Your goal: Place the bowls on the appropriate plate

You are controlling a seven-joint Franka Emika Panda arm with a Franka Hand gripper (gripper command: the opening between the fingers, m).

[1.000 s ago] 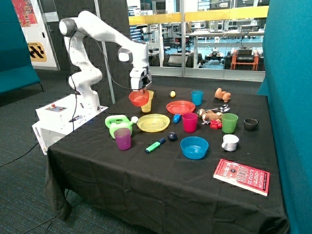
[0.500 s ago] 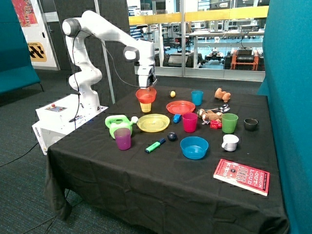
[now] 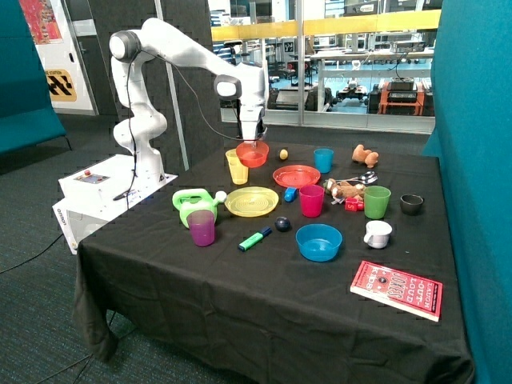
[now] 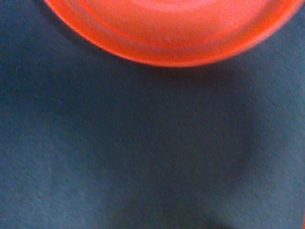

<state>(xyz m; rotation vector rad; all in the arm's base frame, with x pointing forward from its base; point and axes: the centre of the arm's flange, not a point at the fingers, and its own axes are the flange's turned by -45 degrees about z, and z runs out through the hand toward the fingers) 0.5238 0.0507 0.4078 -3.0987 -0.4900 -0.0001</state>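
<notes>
My gripper [image 3: 254, 141] is shut on the rim of the red-orange bowl [image 3: 253, 153], which hangs well above the black cloth. The bowl is between the yellow cup [image 3: 237, 166] and the red plate [image 3: 296, 176], short of the plate. A yellow plate [image 3: 251, 201] lies nearer the front, below the bowl. In the wrist view a red-orange round edge [image 4: 167, 28] shows over the dark cloth; I cannot tell whether it is the bowl or the plate.
Around the plates stand a green watering can [image 3: 192, 205], a purple cup [image 3: 202, 227], a pink cup [image 3: 311, 200], a blue cup [image 3: 323, 160], a green cup [image 3: 376, 202] and a blue bowl [image 3: 318, 242]. A green marker [image 3: 254, 239] and a red book [image 3: 397, 290] lie near the front.
The arm has carried the red-orange bowl from in front of the yellow cup past it, toward the red plate. The yellow cup now stands uncovered beside the bowl.
</notes>
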